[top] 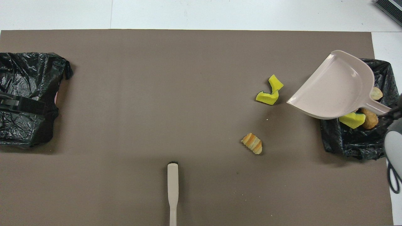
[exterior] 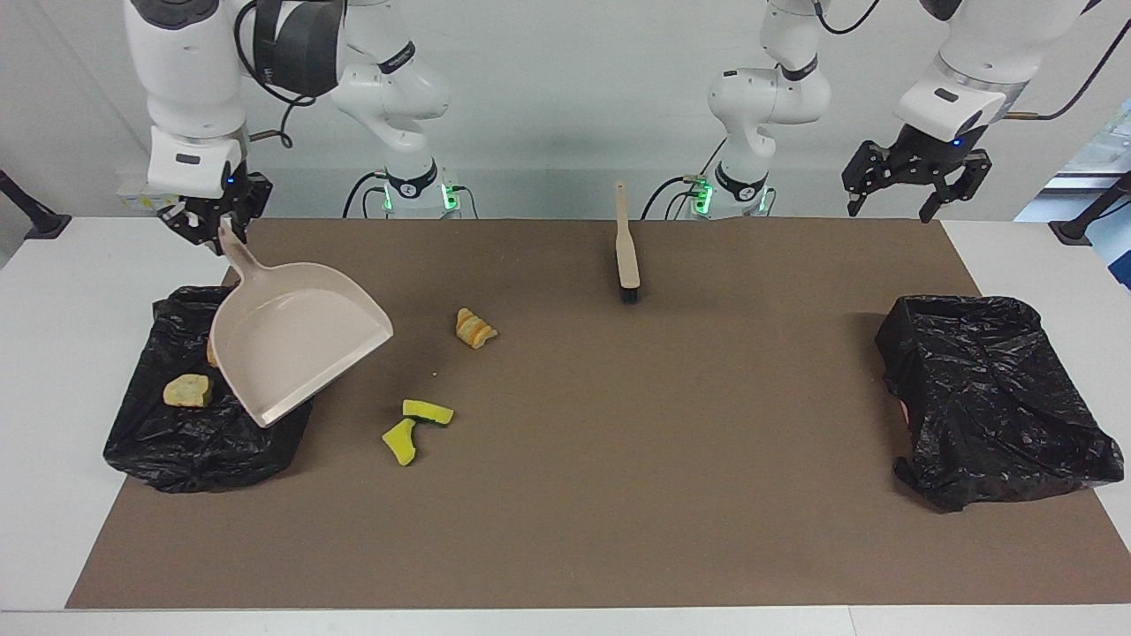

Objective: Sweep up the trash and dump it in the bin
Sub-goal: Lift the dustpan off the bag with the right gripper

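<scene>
My right gripper (exterior: 216, 228) is shut on the handle of the beige dustpan (exterior: 292, 349), which hangs tilted and empty over the black-lined bin (exterior: 203, 442) at the right arm's end. Trash lies in that bin: a tan lump (exterior: 187, 389), and in the overhead view a yellow sponge piece (top: 352, 120) and brown lumps (top: 370, 118). On the mat beside the bin lie two yellow sponge pieces (exterior: 428, 412) (exterior: 400, 442) and an orange-striped bread lump (exterior: 474, 328). My left gripper (exterior: 914, 190) is open and empty, raised near the second bin.
The beige brush (exterior: 626, 252) lies on the brown mat near the robots, at mid-table, bristles pointing away from them. A second black-lined bin (exterior: 998, 397) sits at the left arm's end. The mat (exterior: 618, 495) covers most of the white table.
</scene>
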### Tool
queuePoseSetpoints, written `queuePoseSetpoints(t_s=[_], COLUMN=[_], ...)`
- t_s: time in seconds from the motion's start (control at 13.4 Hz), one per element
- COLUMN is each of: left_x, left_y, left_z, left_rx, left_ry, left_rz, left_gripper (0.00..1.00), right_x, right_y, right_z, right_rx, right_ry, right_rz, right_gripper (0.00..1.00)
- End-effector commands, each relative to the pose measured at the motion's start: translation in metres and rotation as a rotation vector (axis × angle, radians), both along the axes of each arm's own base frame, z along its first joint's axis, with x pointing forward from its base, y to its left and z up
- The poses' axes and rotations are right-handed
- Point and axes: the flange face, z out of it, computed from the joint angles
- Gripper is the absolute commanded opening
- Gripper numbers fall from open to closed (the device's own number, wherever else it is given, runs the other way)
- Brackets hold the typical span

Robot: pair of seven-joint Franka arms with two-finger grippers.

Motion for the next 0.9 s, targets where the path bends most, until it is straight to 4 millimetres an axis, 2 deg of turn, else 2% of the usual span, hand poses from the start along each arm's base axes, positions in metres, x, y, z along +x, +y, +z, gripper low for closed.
queuePoseSetpoints(t_s=[0.0,0.3,0.45,0.6,0.75,0.82], left_x=[-0.001,-0.001,-0.001,-0.001,-0.001,-0.001], left_y=[0.004,0.004,0.004,0.004,0.004,0.004], left_z=[0.005,0.005,0.005,0.005,0.005,0.005], left_rx=[0.005,0.005,0.005,0.005,0.005,0.005], left_ry=[0.0,0.0,0.0,0.0,0.0,0.0], left_rz=[0.006,0.006,0.006,0.006,0.006,0.006], left_gripper=[1.0,1.0,1.0,1.0,1.0,1.0], right_x=[-0.008,-0.003,0.005,0.013,0.022,0.019], right_y=[0.028,0.1,0.143,0.192,0.241,0.267], right_z=[-0.001,-0.028,-0.045,-0.07,-0.105,-0.111], right_rx=[0.095,0.213,0.241,0.261,0.29,0.311], right_ry=[-0.023,-0.025,-0.044,-0.056,-0.047,-0.065], right_rz=[-0.184,-0.473,-0.53,-0.589,-0.648,-0.655], right_gripper=[0.0,0.0,0.0,0.0,0.0,0.0])
